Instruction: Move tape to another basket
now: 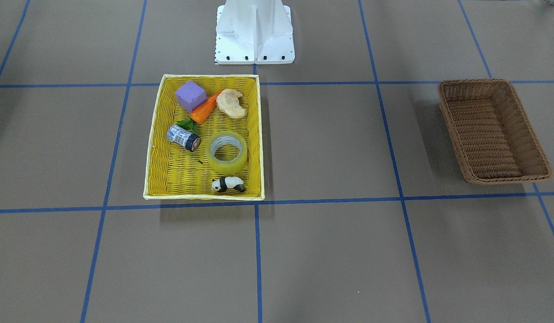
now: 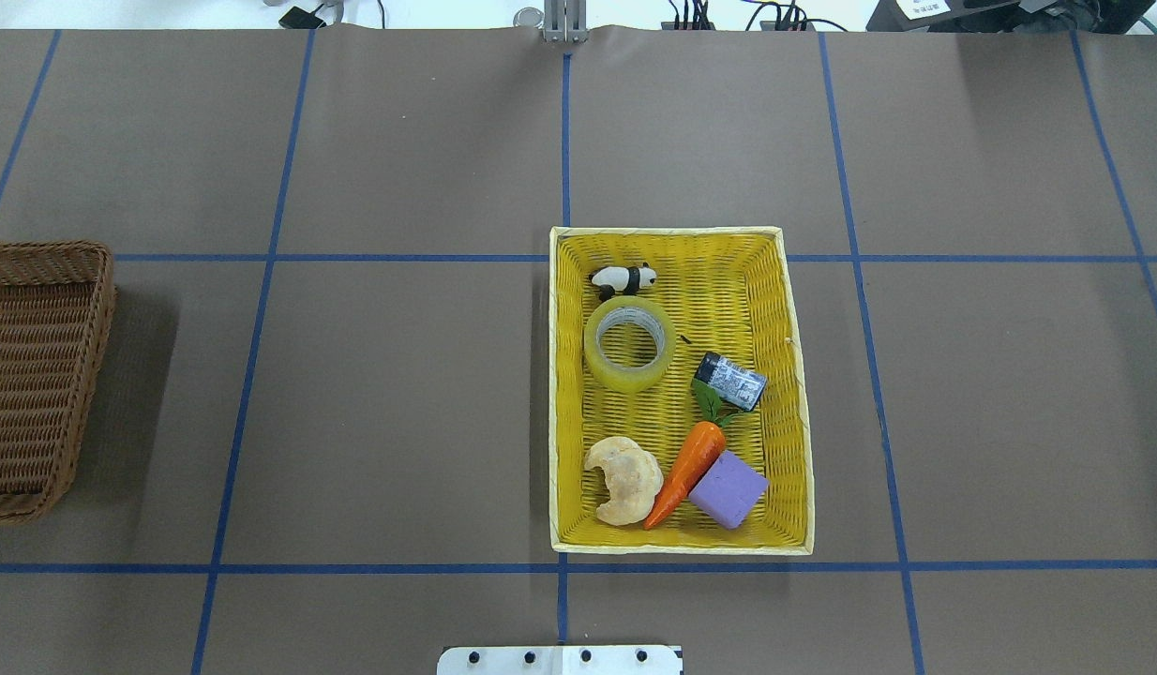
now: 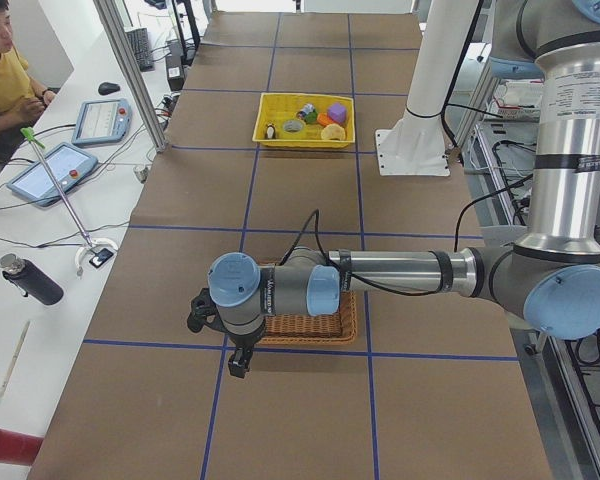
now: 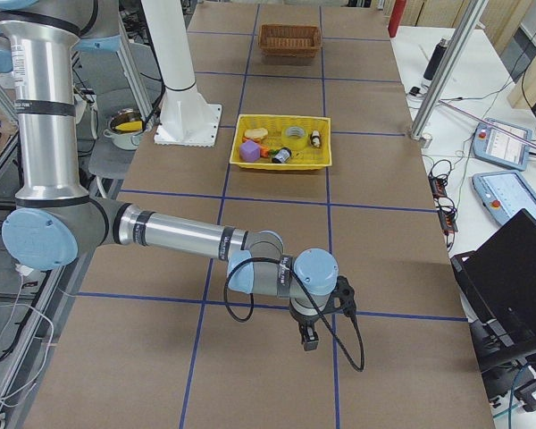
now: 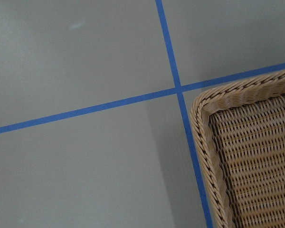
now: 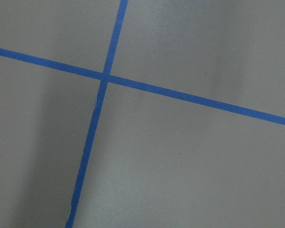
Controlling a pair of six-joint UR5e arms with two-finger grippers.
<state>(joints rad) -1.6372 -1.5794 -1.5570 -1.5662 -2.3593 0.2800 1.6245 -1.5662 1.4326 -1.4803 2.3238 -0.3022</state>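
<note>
The tape (image 1: 227, 166) lies flat in the yellow basket (image 1: 156, 134), between a panda figure and a blue-grey cylinder; it also shows in the overhead view (image 2: 628, 375). The brown wicker basket (image 1: 452, 121) stands empty far off on the robot's left side (image 2: 35, 375). My left gripper (image 3: 238, 360) hangs over the table just beyond that basket's edge; the left wrist view shows the basket's corner (image 5: 247, 156). My right gripper (image 4: 310, 340) hangs over bare table at the other end. Both grippers show only in the side views, so I cannot tell whether they are open or shut.
The yellow basket also holds a panda figure (image 2: 623, 278), a blue-grey cylinder (image 2: 730, 382), a carrot (image 2: 686, 469), a purple block (image 2: 728, 489) and a pastry (image 2: 623, 478). The white robot base (image 1: 254, 33) stands behind it. An operator (image 3: 5, 85) sits at the side.
</note>
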